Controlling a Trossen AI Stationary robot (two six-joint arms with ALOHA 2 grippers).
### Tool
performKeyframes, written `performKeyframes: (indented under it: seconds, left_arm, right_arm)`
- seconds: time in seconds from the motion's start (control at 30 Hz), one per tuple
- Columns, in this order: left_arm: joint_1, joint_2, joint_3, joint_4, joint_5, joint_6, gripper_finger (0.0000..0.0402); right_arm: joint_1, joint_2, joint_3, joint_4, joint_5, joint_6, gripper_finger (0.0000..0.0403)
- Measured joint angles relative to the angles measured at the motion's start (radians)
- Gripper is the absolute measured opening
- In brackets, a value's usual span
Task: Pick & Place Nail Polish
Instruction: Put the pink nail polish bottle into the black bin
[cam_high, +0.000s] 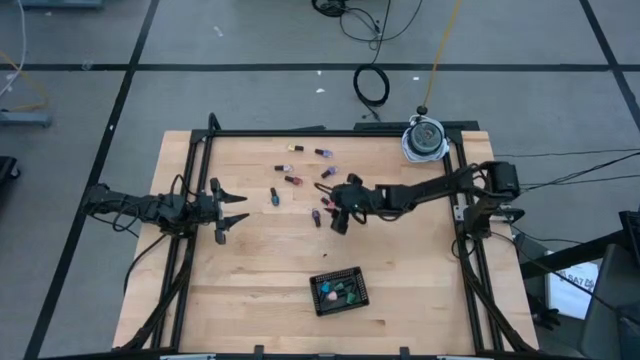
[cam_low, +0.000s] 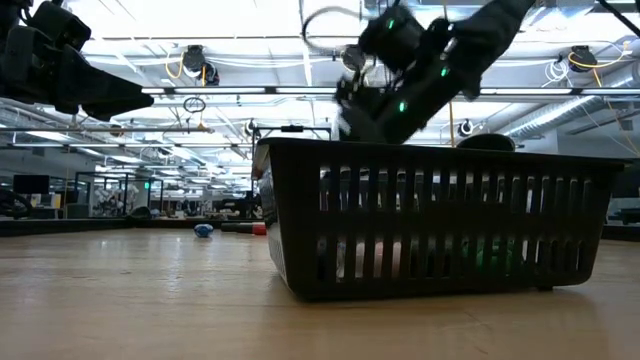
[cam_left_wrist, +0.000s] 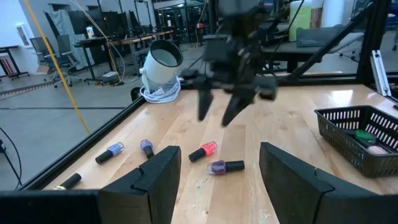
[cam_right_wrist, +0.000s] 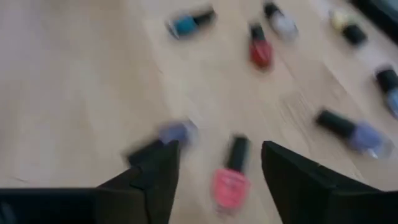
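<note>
From above, we see the right tool (cam_high: 340, 212) stretched out over the middle of the tabletop (cam_high: 250, 280), with the loose nail polish bottles (cam_high: 300, 180) scattered around it and mostly toward the far edge. The left tool (cam_high: 232, 208) waits near the left side, its fingers spread and holding nothing. A black basket (cam_high: 340, 291) stands toward the near edge and already has a few bottles in it.

In the low view the basket (cam_low: 440, 220) fills the front, and the right arm hangs above and behind it. The tool's fingers cannot be judged from here. A blue bottle (cam_low: 203, 230) and a red one lie far back on the wood.

From the left wrist, we see the right tool (cam_left_wrist: 221, 106) pointing down with its two fingers parted, nothing between them. It hangs above a red bottle (cam_left_wrist: 204, 151) and a purple bottle (cam_left_wrist: 225, 167), which lie side by side just under it.

From the right wrist, the pink-red bottle (cam_right_wrist: 229, 180) lies between the two open fingers, a little ahead of them. Its long axis runs from body to dark cap pointing away from the tool, so we judge the fingers would close across its narrow width. The purple bottle (cam_right_wrist: 166, 138) is just beside one finger and could be pushed. The right arm is clearly the nearer one. We can read no label or brand on any bottle.
</note>
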Motion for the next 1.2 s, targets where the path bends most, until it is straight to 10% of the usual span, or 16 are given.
performKeyframes:
  seconds: [0.27, 1.2]
  left_arm:
    - [0.0, 0.0, 0.0, 0.0, 0.0, 0.0, 0.0214]
    - [0.0, 0.0, 0.0, 0.0, 0.0, 0.0, 0.0214]
  right_arm:
    - [-0.028, 0.087, 0.0, 0.045, -0.004, -0.015, 0.026]
    - [-0.089, 0.183, 0.003, 0.02, -0.135, -0.04, 0.0222]
